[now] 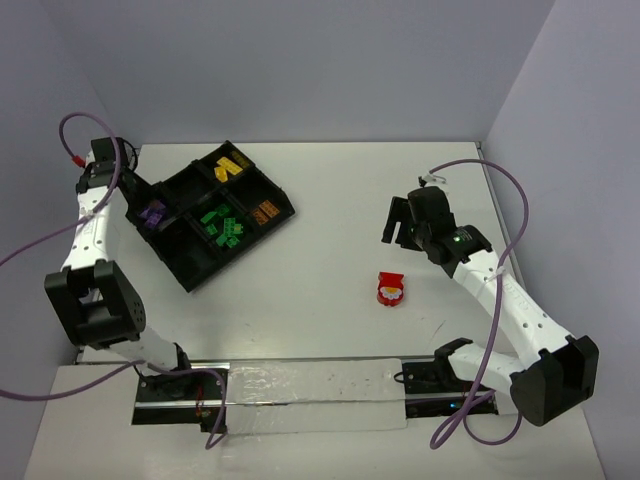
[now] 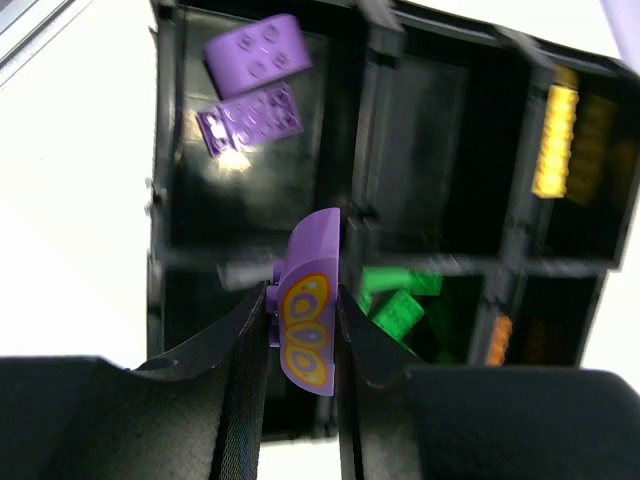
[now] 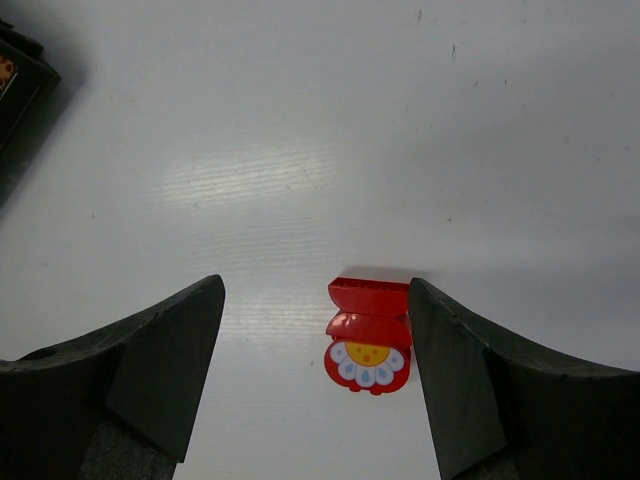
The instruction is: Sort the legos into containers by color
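Right wrist, nearest item: red-and-white lego [image 3: 368, 335] lies on the table [image 3: 300, 120], alone, untouched, close to one finger.
Right gripper: right gripper [image 3: 315, 295] has its jaws wide apart and holds nothing; it hovers above that lego.
Tray: black tray [image 1: 200, 272] sits at the far left of the table, well apart from the red-and-white lego.
Sorted so far: green legos [image 2: 400, 300], yellow legos [image 2: 555, 140] and orange legos [image 2: 497, 340] each have their own compartment; two purple plates [image 2: 250, 118] share the corner one.
Left gripper: left gripper [image 2: 305, 300] has its jaws nearly closed, pinching a purple curved lego [image 2: 308, 330] with orange-yellow print, held on edge above the tray.
Step, judged: drop the purple curved lego in with the purple plates.
Position check: from the top view it hangs over the purple compartment, at the tray's left corner.
Do it well: keep it over the purple plates, go low, then open fully.
Risk: releasing here could bounce it off a divider wall into the next compartment.
Left to do, judged: red-and-white lego needs an empty compartment.
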Robot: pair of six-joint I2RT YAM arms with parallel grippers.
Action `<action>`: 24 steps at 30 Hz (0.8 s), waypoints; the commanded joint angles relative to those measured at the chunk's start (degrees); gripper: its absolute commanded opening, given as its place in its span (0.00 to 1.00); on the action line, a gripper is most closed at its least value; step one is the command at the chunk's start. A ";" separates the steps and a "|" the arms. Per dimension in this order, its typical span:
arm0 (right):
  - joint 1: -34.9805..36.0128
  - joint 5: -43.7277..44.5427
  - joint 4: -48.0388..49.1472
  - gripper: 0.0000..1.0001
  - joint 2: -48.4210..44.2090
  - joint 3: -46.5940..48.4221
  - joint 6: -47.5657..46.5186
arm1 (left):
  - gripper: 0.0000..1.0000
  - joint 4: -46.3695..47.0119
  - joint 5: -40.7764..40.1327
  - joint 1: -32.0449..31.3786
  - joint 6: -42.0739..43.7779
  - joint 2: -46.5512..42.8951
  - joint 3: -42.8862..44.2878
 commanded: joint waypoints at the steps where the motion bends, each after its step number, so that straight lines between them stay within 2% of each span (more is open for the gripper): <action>1: -0.38 0.56 2.46 0.81 -0.49 1.80 -0.69 | 0.00 4.86 4.67 3.28 0.75 5.02 4.16; 5: -0.42 1.13 1.79 0.81 -0.24 1.97 -0.78 | 0.01 5.54 3.99 3.82 0.04 11.00 7.53; 7: -0.42 1.13 1.62 0.81 -0.50 2.00 -0.86 | 0.07 6.75 4.02 4.11 -0.14 12.30 7.77; 11: -0.42 1.14 1.25 0.81 -0.46 2.41 -0.84 | 0.26 7.73 5.27 4.33 -0.01 14.75 9.88; 14: -0.43 1.04 0.89 0.81 -0.22 2.59 -0.51 | 0.46 6.86 5.28 4.33 0.15 16.14 11.22; 15: -0.50 1.05 0.56 0.81 -0.23 2.58 -0.38 | 0.57 6.70 5.05 4.33 0.24 16.29 11.21; 16: -0.42 1.15 0.46 0.81 -0.32 2.50 0.01 | 0.61 6.70 5.06 4.33 0.41 16.19 11.02; 19: -0.42 0.93 -0.04 0.82 -0.93 1.85 0.01 | 0.69 6.99 5.19 4.33 0.99 14.54 9.26; 24: -0.51 4.73 -2.06 0.82 -2.51 1.59 -0.22 | 0.69 6.52 5.74 4.30 2.16 8.85 6.05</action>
